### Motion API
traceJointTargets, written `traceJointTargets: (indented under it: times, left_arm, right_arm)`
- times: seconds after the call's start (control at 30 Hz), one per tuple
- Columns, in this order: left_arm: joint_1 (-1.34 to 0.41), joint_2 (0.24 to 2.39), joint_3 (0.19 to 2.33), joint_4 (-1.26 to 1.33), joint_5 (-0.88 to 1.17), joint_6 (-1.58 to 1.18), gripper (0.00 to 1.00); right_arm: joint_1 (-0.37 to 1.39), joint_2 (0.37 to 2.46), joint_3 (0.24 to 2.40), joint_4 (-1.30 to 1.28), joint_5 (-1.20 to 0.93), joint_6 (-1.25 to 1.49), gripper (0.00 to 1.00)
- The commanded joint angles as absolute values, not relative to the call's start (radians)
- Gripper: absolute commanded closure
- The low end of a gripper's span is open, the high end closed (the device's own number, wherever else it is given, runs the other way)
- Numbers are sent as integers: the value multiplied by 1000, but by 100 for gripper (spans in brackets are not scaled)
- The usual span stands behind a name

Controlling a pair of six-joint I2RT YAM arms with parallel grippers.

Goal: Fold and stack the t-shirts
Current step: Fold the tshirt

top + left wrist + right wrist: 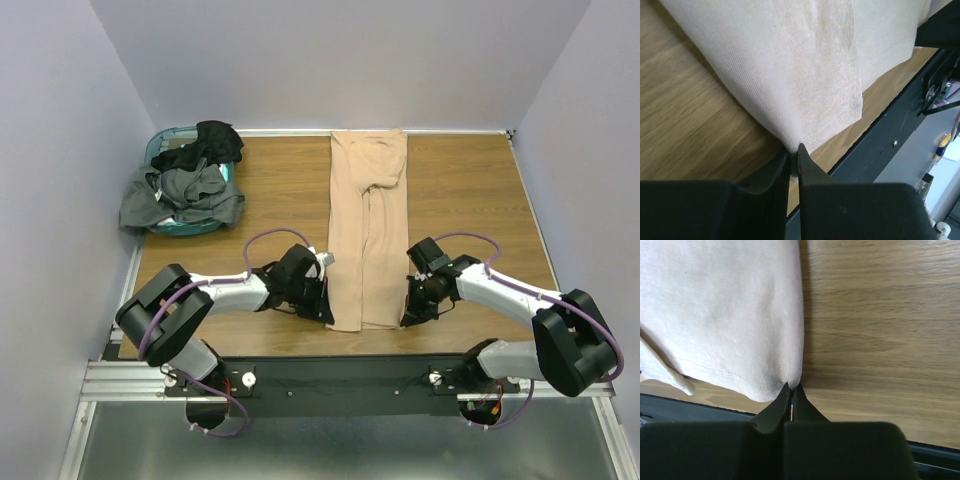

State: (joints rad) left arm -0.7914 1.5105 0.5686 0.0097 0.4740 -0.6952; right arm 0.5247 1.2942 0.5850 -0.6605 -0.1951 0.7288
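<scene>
Tan-beige pair of trousers of soft cloth lies as a narrow strip down the middle of the wooden bench, its long axis running from 12 o'clock to 6 o'clock, with the hem at the near edge. The left gripper sits at the strip's 7 o'clock corner and the right gripper at its 5 o'clock corner, so each arm has its own corner and neither is nearer than the other. In the left wrist view the fingers are drawn together on a pinch of the hem's corner. In the right wrist view the jaws are closed tight, with the cloth's corner running into their tips (it looks pinched, though little cloth shows between them).

The likely next move is to shift the grippers slightly inward and open them, with the hem still at the near edge.

The waist end is rumpled and hard to read. At 10 o'clock a teal plastic basket holds dark grey and black shirts; how many there are cannot be told.
</scene>
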Motion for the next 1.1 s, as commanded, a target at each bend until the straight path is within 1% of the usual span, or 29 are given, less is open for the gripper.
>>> traceJointTargets:
  times: [0.0,0.33,0.53,0.67,0.8,1.07]
  left_arm:
    - [-813,1557,520,-89,408,-667,100]
    - [-813,1459,511,-114,387,-727,100]
    - [-811,1450,584,-141,402,-721,100]
    - [-804,1457,693,-233,358,-678,100]
    - [-767,1465,762,-268,356,-644,100]
    - [-670,1551,885,-293,374,-552,100]
  right_arm:
    - [535,1299,549,-655,-186,730,99]
    - [535,1220,560,-758,-160,779,100]
    - [535,1204,613,-811,-138,784,100]
    - [537,1209,707,-841,-92,790,100]
    - [535,1233,779,-853,-51,793,100]
    - [534,1359,949,-851,57,761,100]
